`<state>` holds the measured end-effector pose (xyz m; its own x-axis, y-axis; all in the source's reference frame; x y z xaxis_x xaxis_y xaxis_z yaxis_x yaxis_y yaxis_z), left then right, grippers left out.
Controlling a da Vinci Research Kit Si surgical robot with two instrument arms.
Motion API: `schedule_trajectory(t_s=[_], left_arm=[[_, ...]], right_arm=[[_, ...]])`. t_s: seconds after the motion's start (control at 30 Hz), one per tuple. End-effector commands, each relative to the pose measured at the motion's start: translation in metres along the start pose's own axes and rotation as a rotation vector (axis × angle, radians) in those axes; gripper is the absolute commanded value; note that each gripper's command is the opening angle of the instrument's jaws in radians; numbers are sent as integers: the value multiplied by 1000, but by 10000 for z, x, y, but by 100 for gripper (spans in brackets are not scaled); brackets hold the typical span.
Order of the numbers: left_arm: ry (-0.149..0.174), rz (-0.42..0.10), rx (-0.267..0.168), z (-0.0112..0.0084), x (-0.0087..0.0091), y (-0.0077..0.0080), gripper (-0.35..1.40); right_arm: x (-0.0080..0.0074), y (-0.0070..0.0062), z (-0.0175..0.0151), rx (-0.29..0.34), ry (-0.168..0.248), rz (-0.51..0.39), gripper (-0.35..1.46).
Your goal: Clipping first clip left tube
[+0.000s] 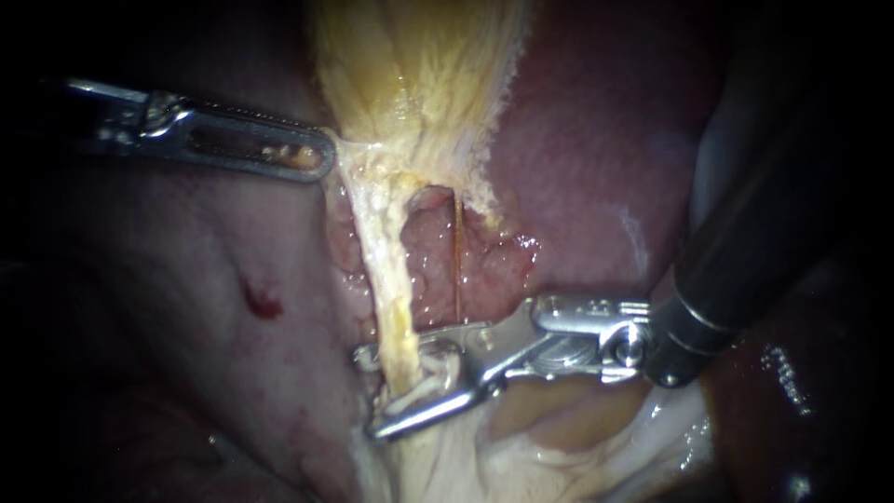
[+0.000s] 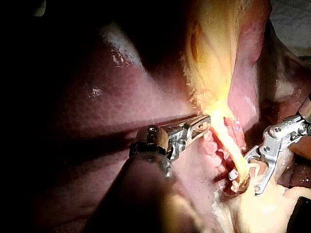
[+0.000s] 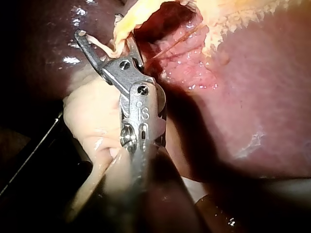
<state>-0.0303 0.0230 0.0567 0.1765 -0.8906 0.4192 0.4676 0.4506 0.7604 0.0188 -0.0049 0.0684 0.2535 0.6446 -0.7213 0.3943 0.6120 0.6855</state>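
The right instrument sat nearest, jaws wide astride the left tube. The liver lay behind, with the gallbladder over it. The tube ran down from the gallbladder's neck, where the left instrument pinched its edge.

The place is a surgical robot's working bench, a lab setting and not a living body. A glossy dark red-brown liver fills every view, and a pale yellow, fibrous gallbladder lies on it. Both are wet and lit by one tight pool of light that falls to black at the edges. Two slender steel tools reach in, the left instrument and the right instrument. Beyond the liver in the left wrist view, a pale grey patch may be a drape, though it is too dim to be sure.
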Motion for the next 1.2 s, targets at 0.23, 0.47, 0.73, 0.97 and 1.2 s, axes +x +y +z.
schedule_trajectory(t_s=[0.23,0.47,0.73,0.97,1.2], left_arm=[[0,0,0,0,0,0,-35],[0,0,0,0,0,0,-35],[0,0,0,0,0,0,-35],[0,0,0,0,0,0,-35],[0,0,0,0,0,0,-35]], right_arm=[[1,0,1,0,0,0,49],[1,1,2,0,0,0,48],[2,3,-1,0,1,1,37],[0,6,-5,1,-2,1,22],[-1,8,-7,-2,-14,2,4]])
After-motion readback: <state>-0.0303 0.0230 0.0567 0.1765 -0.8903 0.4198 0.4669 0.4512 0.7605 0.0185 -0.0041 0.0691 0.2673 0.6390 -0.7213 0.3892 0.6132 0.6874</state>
